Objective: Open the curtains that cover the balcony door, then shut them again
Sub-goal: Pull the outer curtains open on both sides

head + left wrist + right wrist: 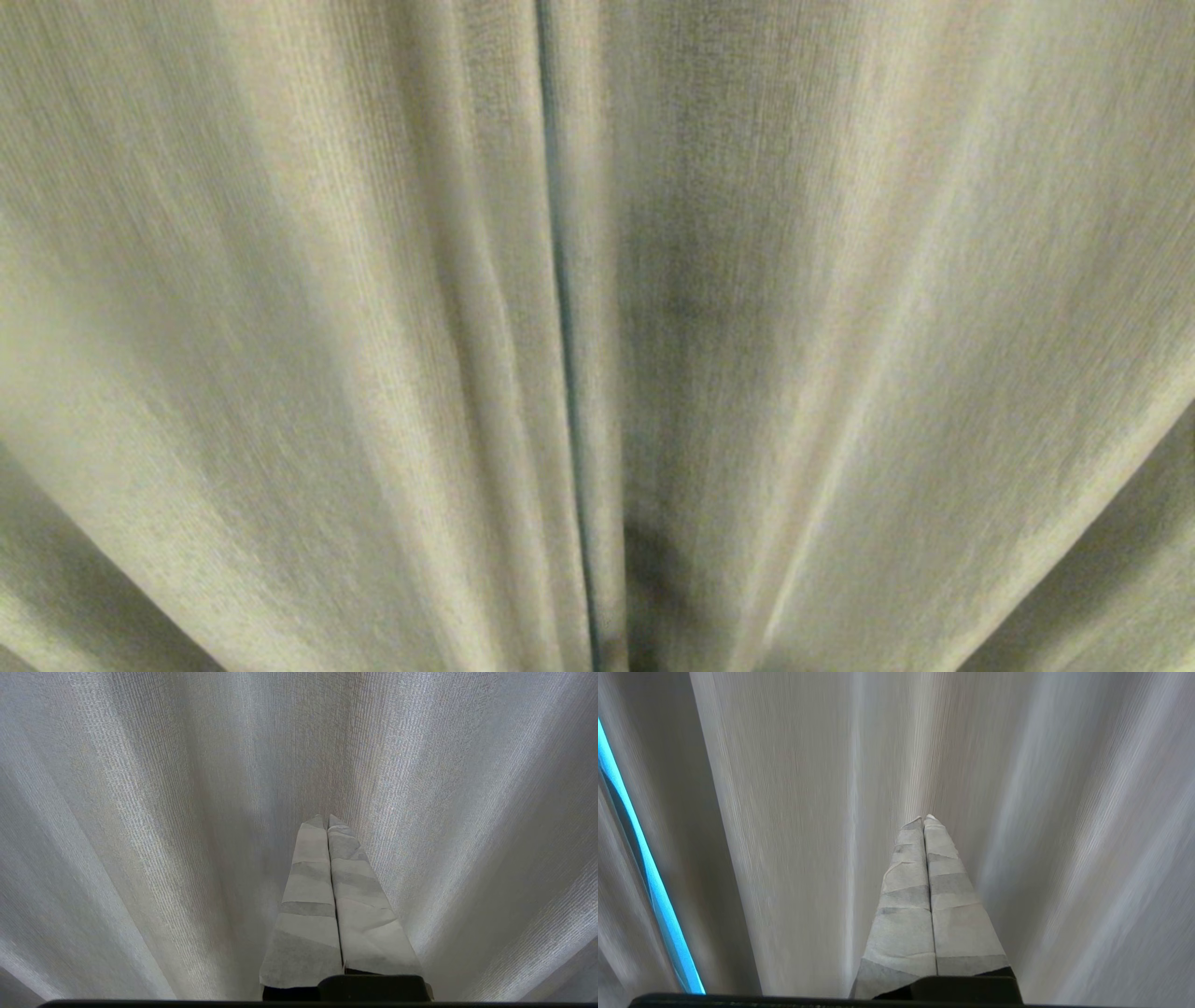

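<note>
Head view is filled by the curtains point(840, 327), drawn across, two panels meeting at a thin dark seam point(560, 327) just left of centre. Left tool point(328, 820) is clenched and empty, tips near the fabric; right tool point(924, 820) likewise, with a bright blue slit point(640, 872) between folds beside it.
</note>
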Motion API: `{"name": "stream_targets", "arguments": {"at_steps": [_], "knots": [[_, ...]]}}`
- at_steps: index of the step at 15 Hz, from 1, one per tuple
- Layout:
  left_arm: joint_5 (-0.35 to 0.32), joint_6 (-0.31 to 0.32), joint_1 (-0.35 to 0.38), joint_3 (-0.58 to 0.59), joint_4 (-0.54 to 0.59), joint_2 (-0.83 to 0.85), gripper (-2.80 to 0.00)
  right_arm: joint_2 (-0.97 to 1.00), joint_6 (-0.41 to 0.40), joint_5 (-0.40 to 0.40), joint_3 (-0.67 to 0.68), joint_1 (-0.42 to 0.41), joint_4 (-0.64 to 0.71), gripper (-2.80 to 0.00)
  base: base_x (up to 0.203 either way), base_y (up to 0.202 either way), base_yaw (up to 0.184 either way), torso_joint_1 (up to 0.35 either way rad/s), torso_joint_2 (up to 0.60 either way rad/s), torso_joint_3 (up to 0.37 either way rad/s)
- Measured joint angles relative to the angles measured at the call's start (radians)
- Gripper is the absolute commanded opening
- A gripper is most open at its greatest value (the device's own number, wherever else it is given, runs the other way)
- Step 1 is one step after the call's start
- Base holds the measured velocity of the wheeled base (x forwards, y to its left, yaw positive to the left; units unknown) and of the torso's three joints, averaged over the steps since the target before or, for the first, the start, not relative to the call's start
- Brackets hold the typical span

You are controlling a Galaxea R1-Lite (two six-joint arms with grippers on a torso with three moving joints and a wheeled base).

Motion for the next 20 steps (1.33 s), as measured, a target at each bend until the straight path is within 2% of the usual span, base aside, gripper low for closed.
{"name": "stream_targets", "arguments": {"at_steps": [3,7,8,11,20], "knots": [[0.000,0.000,0.000,0.000,0.000,0.000,-2.80,0.111,0.002,0.002,-0.100,0.000,-0.021,-2.80,0.000,0.000,0.000,0.000,0.00,0.000],[0.000,0.000,0.000,0.000,0.000,0.000,-2.80,0.297,0.004,0.003,-0.247,-0.001,-0.122,-2.80,0.000,0.000,0.000,0.000,0.00,0.000],[0.000,0.000,0.000,0.000,0.000,0.000,-2.80,0.340,0.005,0.003,-0.282,-0.001,-0.143,0.00,0.000,0.000,0.000,0.000,0.00,0.000],[0.000,0.000,0.000,0.000,0.000,0.000,-2.80,0.438,0.005,0.002,-0.359,0.002,-0.160,0.00,0.000,0.000,0.000,0.000,0.00,0.000],[0.000,0.000,0.000,0.000,0.000,0.000,-2.80,0.611,0.006,0.015,-0.433,0.010,-0.226,0.00,0.000,0.000,0.000,0.000,0.00,0.000]]}}
